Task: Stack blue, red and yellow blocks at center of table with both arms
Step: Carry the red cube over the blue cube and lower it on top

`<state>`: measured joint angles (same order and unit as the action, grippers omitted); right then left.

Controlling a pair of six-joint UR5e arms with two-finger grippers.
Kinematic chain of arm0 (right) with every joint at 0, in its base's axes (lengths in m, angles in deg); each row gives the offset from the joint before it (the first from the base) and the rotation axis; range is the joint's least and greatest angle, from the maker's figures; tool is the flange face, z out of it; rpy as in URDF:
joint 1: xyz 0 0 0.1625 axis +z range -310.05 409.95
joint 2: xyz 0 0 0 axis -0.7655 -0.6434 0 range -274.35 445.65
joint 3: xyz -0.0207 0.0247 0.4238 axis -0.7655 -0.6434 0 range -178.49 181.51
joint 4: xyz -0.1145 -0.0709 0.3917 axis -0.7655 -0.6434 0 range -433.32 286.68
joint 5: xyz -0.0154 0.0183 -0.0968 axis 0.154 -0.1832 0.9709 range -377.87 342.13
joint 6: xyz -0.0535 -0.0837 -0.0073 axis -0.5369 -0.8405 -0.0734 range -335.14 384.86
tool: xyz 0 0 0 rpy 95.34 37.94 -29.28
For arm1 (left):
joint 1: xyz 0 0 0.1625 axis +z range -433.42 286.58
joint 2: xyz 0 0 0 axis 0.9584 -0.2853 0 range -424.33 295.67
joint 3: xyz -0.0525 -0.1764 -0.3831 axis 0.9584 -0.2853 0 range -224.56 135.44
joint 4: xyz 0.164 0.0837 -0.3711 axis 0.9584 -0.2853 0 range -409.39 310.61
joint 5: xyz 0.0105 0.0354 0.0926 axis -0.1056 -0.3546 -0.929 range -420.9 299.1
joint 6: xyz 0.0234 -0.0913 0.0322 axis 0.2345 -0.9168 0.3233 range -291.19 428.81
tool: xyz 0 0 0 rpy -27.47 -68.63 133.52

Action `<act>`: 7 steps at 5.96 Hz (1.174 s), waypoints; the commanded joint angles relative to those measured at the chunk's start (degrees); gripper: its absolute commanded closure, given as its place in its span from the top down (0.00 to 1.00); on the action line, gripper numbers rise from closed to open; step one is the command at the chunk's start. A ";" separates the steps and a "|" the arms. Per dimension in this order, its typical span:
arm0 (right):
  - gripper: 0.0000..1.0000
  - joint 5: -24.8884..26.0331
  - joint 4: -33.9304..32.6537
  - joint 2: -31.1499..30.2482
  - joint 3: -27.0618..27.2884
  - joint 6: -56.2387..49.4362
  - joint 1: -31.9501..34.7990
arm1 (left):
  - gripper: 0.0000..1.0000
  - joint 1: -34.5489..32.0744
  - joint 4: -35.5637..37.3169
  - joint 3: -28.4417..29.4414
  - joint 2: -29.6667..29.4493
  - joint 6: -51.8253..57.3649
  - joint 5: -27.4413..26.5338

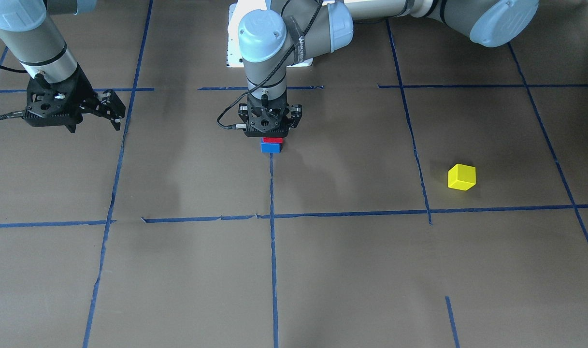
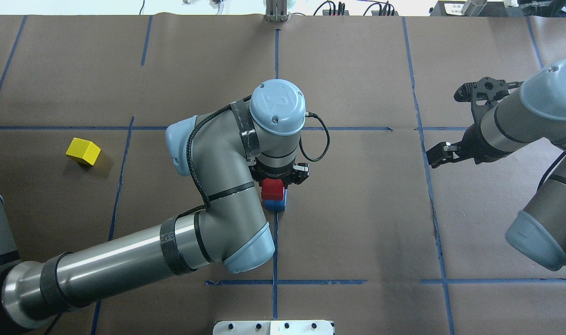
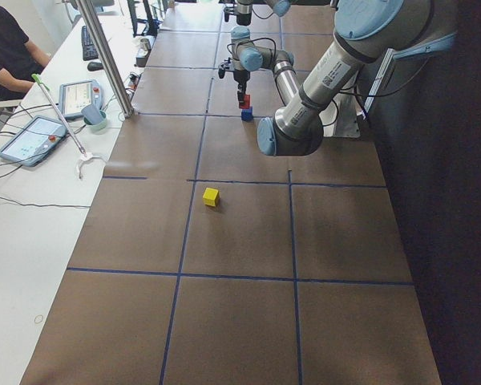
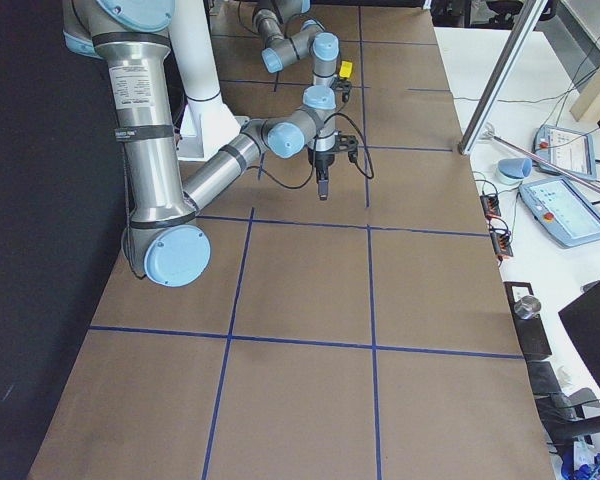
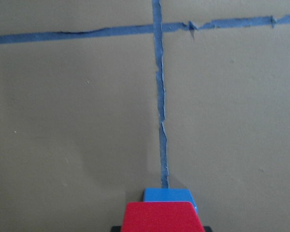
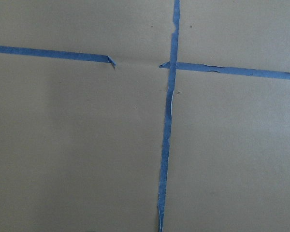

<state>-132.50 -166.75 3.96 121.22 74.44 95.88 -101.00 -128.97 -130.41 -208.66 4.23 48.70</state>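
My left gripper (image 1: 270, 136) stands upright at the table's center, shut on the red block (image 1: 273, 140), which rests on or just above the blue block (image 1: 271, 148); I cannot tell whether they touch. The overhead view shows the red block (image 2: 272, 190) over the blue block (image 2: 276, 205). The left wrist view shows the red block (image 5: 163, 217) in front of the blue block (image 5: 168, 194). The yellow block (image 1: 462, 177) lies alone on the robot's left side, also in the overhead view (image 2: 83, 151). My right gripper (image 1: 115, 111) is open and empty, held above the table far off on the right.
Blue tape lines (image 1: 272, 251) divide the brown table into squares. The robot's white base plate (image 2: 273, 327) sits at the near edge. A side table with tablets (image 3: 36, 136) and a metal pole (image 3: 104, 56) stands beyond the far edge, with a person seated there.
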 commanded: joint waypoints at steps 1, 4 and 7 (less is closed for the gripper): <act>1.00 -0.50 0.00 -0.05 0.00 -0.10 -0.05 | 0.00 0.51 -0.31 0.51 -0.16 0.58 -0.09; 1.00 -0.50 0.00 0.04 -0.09 -0.10 -0.14 | 0.00 0.95 -1.72 0.95 0.01 1.73 -1.67; 1.00 -0.59 0.00 0.13 -0.18 -0.10 -0.14 | 0.09 0.95 -3.46 1.65 0.10 2.26 -1.76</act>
<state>-133.07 -166.69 4.07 121.10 74.34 95.75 -100.06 -131.31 -129.21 -208.57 6.19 47.00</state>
